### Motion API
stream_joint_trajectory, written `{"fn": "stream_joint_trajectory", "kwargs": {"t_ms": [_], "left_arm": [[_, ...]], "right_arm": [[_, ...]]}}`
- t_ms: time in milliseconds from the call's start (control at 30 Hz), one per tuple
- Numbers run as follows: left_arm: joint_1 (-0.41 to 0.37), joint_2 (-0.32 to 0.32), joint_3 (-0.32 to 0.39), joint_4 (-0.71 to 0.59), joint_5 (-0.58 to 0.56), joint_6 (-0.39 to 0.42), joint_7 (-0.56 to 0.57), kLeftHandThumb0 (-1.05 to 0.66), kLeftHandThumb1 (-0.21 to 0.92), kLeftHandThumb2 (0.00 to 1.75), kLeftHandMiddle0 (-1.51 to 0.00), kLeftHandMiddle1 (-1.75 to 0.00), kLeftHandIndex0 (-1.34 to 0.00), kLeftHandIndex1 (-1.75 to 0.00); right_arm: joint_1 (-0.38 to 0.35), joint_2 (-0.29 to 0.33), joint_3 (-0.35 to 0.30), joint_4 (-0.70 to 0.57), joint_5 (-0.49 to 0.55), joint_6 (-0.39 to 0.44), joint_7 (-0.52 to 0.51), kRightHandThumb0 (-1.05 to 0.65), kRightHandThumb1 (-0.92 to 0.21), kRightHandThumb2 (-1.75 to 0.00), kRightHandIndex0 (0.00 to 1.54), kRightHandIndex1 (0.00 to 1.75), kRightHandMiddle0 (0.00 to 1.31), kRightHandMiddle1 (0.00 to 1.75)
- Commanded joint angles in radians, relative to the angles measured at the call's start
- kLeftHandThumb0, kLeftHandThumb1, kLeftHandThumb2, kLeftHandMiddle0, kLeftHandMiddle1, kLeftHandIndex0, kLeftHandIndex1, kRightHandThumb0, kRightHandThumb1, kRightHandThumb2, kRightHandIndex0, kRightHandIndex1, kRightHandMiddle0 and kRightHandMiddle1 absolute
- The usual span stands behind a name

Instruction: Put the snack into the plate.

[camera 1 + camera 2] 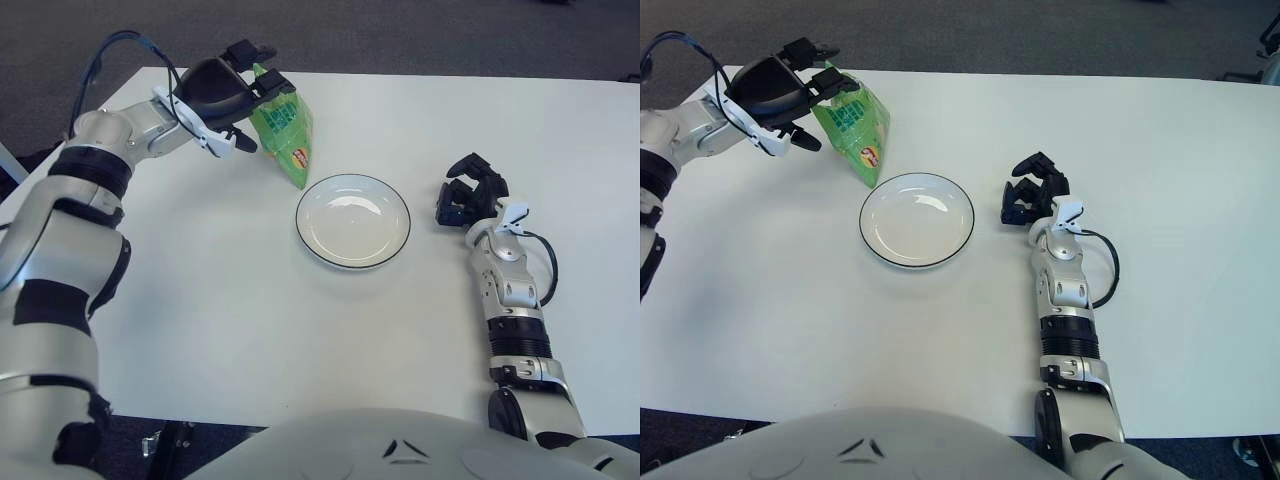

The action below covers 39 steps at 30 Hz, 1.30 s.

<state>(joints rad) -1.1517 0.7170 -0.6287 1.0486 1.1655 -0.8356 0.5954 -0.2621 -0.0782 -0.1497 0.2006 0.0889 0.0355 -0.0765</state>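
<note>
One hand matters to you in the left eye view: your left hand [228, 92] is open beside the top of the snack [283, 124], which rests on the table [560, 140] just up-left of the plate [352, 220]. In the right eye view, the plate [917, 219] lies down-right of the bag, and your right hand [1033, 196], curled and empty, shows just right of it.

A white worktop [250, 330] carries everything in view; dark carpet floor [400, 30] shows beyond its far edge. Near the middle of the worktop lies a white plate [352, 221] with a thin dark rim, nothing in it. At about 10 o'clock from the plate, just beside its rim, a green snack bag [283, 125] stands tilted, its lower corner down by the worktop and its top beside the open left hand [222, 92]. At 3 o'clock from the plate, apart from it, the right hand [470, 197] shows with curled fingers; whether it touches the worktop cannot be told.
</note>
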Motion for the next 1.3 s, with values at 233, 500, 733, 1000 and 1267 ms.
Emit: {"fn": "stream_joint_trajectory", "kwargs": {"t_ms": [233, 500, 733, 1000, 1267], "left_arm": [[-0.073, -0.031, -0.155, 0.092, 0.116, 0.016, 0.243, -1.05, 0.92, 0.46, 0.0, 0.0, 0.0, -0.01], [-0.098, -0.056, -0.224, 0.132, 0.133, 0.016, 0.283, -1.05, 0.92, 0.49, 0.0, 0.0, 0.0, 0.0], [-0.104, -0.08, -0.266, 0.15, 0.141, 0.031, 0.306, -1.05, 0.92, 0.51, 0.0, 0.0, 0.0, 0.0], [-0.098, -0.119, -0.326, 0.168, 0.166, 0.031, 0.375, -1.05, 0.92, 0.55, 0.0, 0.0, 0.0, 0.0], [-0.088, -0.177, -0.364, 0.243, 0.16, 0.09, 0.368, -1.05, 0.92, 0.53, 0.0, 0.0, 0.0, 0.0]], "right_arm": [[0.106, 0.03, 0.008, 0.061, -0.009, 0.017, -0.003, 0.0, -0.04, -1.63, 0.84, 1.71, 0.58, 1.75], [0.107, 0.029, 0.01, 0.059, -0.012, 0.018, -0.008, 0.0, -0.04, -1.63, 0.85, 1.7, 0.58, 1.75], [0.109, 0.033, 0.013, 0.058, -0.012, 0.013, -0.012, 0.0, -0.04, -1.63, 0.85, 1.7, 0.58, 1.75], [0.11, 0.034, 0.017, 0.055, -0.016, 0.015, -0.016, 0.0, -0.04, -1.63, 0.84, 1.71, 0.58, 1.75], [0.116, 0.037, 0.021, 0.048, -0.021, 0.012, -0.019, 0.0, -0.04, -1.63, 0.84, 1.71, 0.58, 1.75]]}}
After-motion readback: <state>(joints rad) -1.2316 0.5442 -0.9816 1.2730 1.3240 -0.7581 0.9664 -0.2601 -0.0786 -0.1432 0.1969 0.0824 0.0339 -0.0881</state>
